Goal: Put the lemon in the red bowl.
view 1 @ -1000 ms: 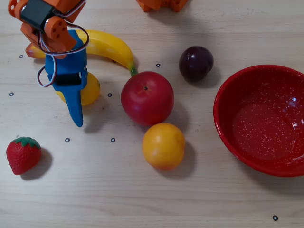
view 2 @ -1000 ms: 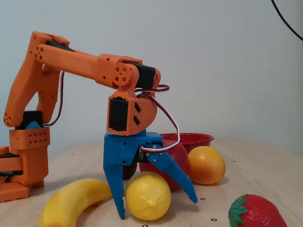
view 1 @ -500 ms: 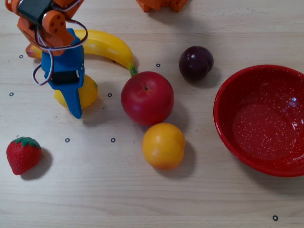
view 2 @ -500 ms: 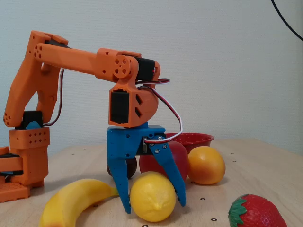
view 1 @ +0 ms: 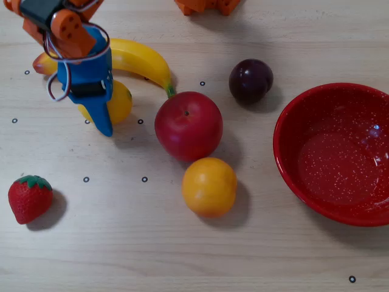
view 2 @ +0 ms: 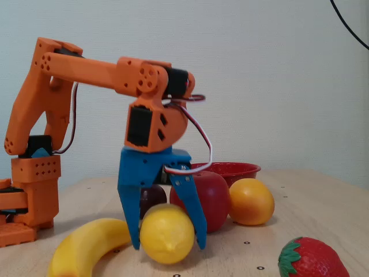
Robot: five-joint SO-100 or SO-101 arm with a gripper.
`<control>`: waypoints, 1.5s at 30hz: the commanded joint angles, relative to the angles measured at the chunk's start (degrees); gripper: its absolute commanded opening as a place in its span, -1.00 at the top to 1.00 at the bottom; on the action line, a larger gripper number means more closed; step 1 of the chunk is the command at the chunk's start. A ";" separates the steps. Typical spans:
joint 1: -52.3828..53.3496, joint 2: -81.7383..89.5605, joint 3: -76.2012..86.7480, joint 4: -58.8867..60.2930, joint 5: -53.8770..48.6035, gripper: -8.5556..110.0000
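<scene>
The lemon (view 1: 121, 100) lies at the left of the overhead view, just below the banana, mostly covered by my blue gripper (view 1: 100, 112). In the fixed view the lemon (view 2: 167, 234) sits low at the table between the two blue fingers (view 2: 130, 219), which press against its sides. My gripper (view 2: 167, 247) points straight down and is shut on the lemon. The red bowl (view 1: 285, 121) stands empty at the right edge of the overhead view, and only its rim (view 2: 230, 168) shows behind the fruit in the fixed view.
A banana (view 1: 140, 58) lies right behind the lemon. A red apple (view 1: 188, 125), an orange fruit (view 1: 209, 185) and a dark plum (view 1: 250, 80) stand between the lemon and the bowl. A strawberry (view 1: 29, 198) lies at the lower left. The arm's orange base (view 2: 29, 190) stands at the left.
</scene>
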 commanded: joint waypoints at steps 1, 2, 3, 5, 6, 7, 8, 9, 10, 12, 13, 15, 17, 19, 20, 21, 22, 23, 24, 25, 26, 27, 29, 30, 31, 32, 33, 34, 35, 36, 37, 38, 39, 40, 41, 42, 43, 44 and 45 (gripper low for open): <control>1.58 11.87 -7.12 2.11 -4.48 0.85; 2.02 13.01 -7.29 3.25 -5.45 0.85; 2.55 14.06 -7.29 4.22 -6.42 0.85; 3.78 16.35 -7.12 6.42 -8.53 0.85; 4.57 17.58 -6.94 7.12 -9.58 0.85; 5.27 18.54 -6.77 7.91 -10.81 0.85; 6.06 19.60 -6.50 8.53 -11.95 0.85; 7.03 20.65 -6.33 8.96 -13.36 0.85; 7.91 21.62 -6.33 9.40 -14.68 0.85; 9.93 23.64 -6.42 10.55 -16.96 0.85; 11.07 24.70 -6.50 11.07 -18.11 0.85; 13.45 26.54 -6.86 11.95 -20.74 0.85; 16.00 28.21 -7.12 12.48 -22.85 0.85; 18.81 29.44 -7.38 12.74 -25.05 0.85; 20.30 29.97 -7.65 13.01 -26.02 0.85; 21.80 30.32 -7.82 13.01 -27.33 0.85; 23.29 30.67 -8.09 13.27 -28.48 0.85; 24.96 31.03 -8.44 13.45 -29.62 0.85; 26.81 31.29 -8.79 13.54 -30.85 0.85; 28.56 31.38 -9.49 13.97 -32.17 0.85; 30.50 31.55 -10.20 14.50 -33.31 0.85; 32.61 31.73 -11.07 15.12 -34.45 0.85; 36.74 31.90 -12.66 16.00 -36.65 0.85; 38.94 31.99 -13.54 16.35 -37.88 0.85; 41.04 32.08 -14.06 16.52 -38.85 0.85; 43.15 32.17 -14.68 16.52 -39.81 0.85; 45.26 32.08 -15.47 16.52 -40.87 0.85; 47.29 32.08 -16.17 16.52 -41.66 0.85; 49.22 32.08 -16.61 16.26 -42.19 0.85; 51.15 32.08 -16.87 15.73 -42.80 0.85; 53.00 32.08 -16.96 15.29 -43.42 0.85; 54.76 32.08 -16.96 14.50 -43.95 0.85; 56.25 32.08 -16.61 13.45 -44.47 0.85; 57.83 31.99 -16.17 12.30 -44.91 0.85; 59.33 31.90 -15.47 11.07 -45.09 0.85; 60.64 31.90 -14.50 9.49 -45.09 0.85; 61.96 31.90 -13.54 7.82 -45.00 0.85; 63.02 31.90 -12.22 5.98 -44.91 0.85; 63.98 31.90 -10.63 4.04 -45.00 0.85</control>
